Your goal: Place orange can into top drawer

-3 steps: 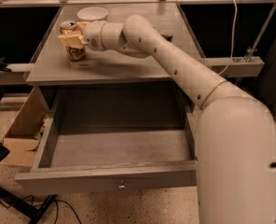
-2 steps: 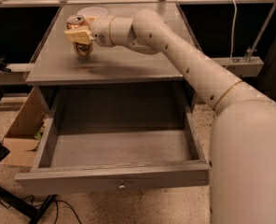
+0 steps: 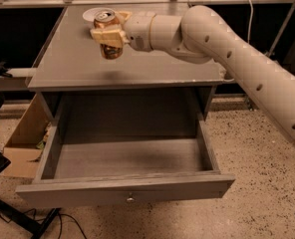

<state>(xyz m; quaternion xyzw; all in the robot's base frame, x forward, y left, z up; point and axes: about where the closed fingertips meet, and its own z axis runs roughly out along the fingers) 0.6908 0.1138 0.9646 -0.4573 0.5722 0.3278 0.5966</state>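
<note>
The orange can [image 3: 108, 36] is orange-brown with a silver top and hangs in the air above the grey cabinet top [image 3: 152, 63], casting a shadow below it. My gripper [image 3: 107, 34] is shut on the can, its pale fingers [image 3: 106, 34] wrapped around its middle, the white arm reaching in from the right. The top drawer [image 3: 125, 190] stands pulled wide open below and in front, its inside bare, with a small round metal knob [image 3: 130, 199] on the front panel.
A white bowl [image 3: 90, 15] sits at the back of the cabinet top behind the can. A cardboard box [image 3: 25, 138] stands on the floor at the left of the drawer. Black equipment and cables lie at the lower left. Speckled floor lies at the right.
My gripper has lifted the can off the cabinet top and carried it up and to the right. The view has not shifted with the arm.
</note>
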